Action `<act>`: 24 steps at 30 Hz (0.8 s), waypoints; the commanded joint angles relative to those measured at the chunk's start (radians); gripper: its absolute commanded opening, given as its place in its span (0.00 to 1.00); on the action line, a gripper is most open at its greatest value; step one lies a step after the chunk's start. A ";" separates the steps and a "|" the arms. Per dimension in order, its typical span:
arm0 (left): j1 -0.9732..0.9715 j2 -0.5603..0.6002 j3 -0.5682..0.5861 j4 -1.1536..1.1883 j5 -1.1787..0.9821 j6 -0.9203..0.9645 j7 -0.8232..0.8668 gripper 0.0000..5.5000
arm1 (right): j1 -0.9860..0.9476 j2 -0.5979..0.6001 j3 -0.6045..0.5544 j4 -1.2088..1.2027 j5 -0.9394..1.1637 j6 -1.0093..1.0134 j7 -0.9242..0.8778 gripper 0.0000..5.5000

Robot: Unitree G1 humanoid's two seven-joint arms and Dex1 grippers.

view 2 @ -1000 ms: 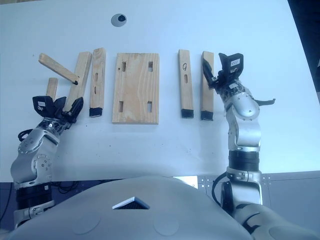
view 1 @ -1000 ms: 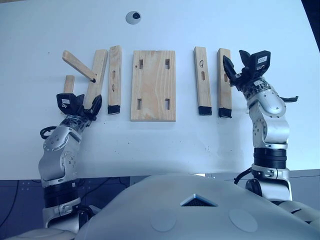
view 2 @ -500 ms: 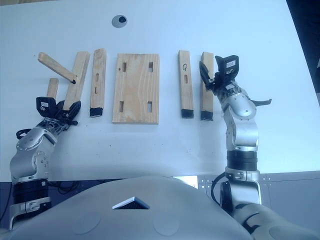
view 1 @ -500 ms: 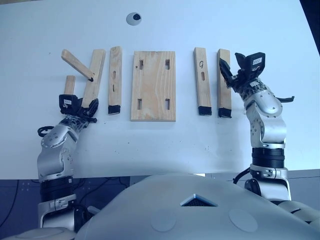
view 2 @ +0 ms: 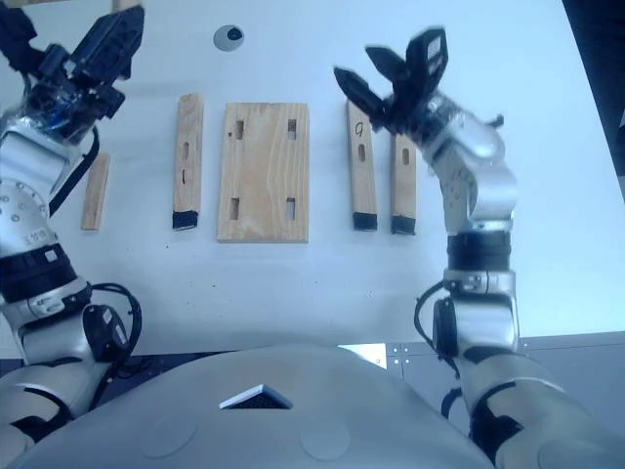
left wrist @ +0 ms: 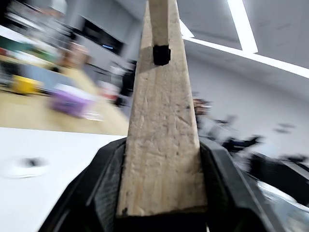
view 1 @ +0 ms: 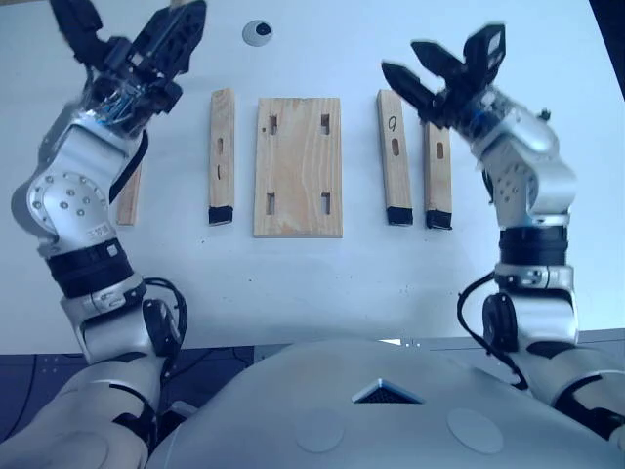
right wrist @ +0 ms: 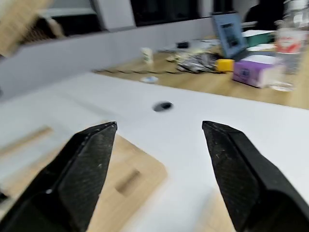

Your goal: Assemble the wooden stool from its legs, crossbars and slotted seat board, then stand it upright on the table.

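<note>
My left gripper [view 1: 132,20] is raised over the table's far left corner, shut on a wooden leg [left wrist: 161,121] that stands up between its fingers. A crossbar end sits in that leg's dark slot. The slotted seat board [view 1: 299,166] lies flat mid-table. One leg [view 1: 222,156] lies to its left, and a short crossbar [view 1: 127,195] lies farther left. Two more legs [view 1: 394,156] [view 1: 437,176] lie to the right of the board. My right gripper [view 1: 444,59] hangs open above the far ends of those two legs, holding nothing.
A small dark round disc [view 1: 260,33] sits on the white table [view 1: 312,283] behind the seat board. Bare table runs between the parts and the front edge.
My left gripper has lifted the leg with its angled crossbar off the table and swung up and back. My right gripper rose from beside the far right leg, still open.
</note>
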 commanded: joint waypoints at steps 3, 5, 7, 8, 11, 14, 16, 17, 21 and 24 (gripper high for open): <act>-0.030 -0.090 -0.087 0.038 -0.130 0.109 -0.127 0.36 | -0.249 0.029 -0.091 0.133 0.327 0.415 0.125 0.72; -0.031 -0.092 -0.084 0.023 -0.170 0.143 -0.137 0.36 | -0.296 0.059 -0.137 0.161 0.410 0.505 0.093 0.72; -0.035 -0.093 -0.079 0.009 -0.206 0.167 -0.134 0.36 | -0.315 0.078 -0.161 0.164 0.458 0.556 0.055 0.72; -0.036 -0.094 -0.078 0.000 -0.221 0.176 -0.129 0.36 | -0.319 0.087 -0.169 0.163 0.472 0.576 0.034 0.72; -0.031 -0.093 -0.077 -0.022 -0.249 0.193 -0.108 0.36 | -0.329 0.112 -0.194 0.166 0.506 0.617 -0.024 0.72; -0.012 -0.089 -0.085 -0.038 -0.252 0.199 -0.104 0.36 | -0.344 0.138 -0.204 0.170 0.516 0.625 -0.072 0.72; -0.003 -0.094 -0.092 -0.046 -0.249 0.196 -0.101 0.36 | -0.355 0.148 -0.212 0.185 0.527 0.627 -0.091 0.72; 0.000 -0.096 -0.096 -0.048 -0.246 0.194 -0.098 0.36 | -0.360 0.151 -0.216 0.190 0.533 0.628 -0.098 0.72; 0.016 -0.091 -0.112 -0.052 -0.231 0.186 -0.102 0.36 | -0.371 0.162 -0.228 0.192 0.552 0.651 -0.117 0.68; 0.022 -0.091 -0.113 -0.055 -0.235 0.187 -0.105 0.36 | -0.374 0.163 -0.234 0.196 0.571 0.671 -0.124 0.61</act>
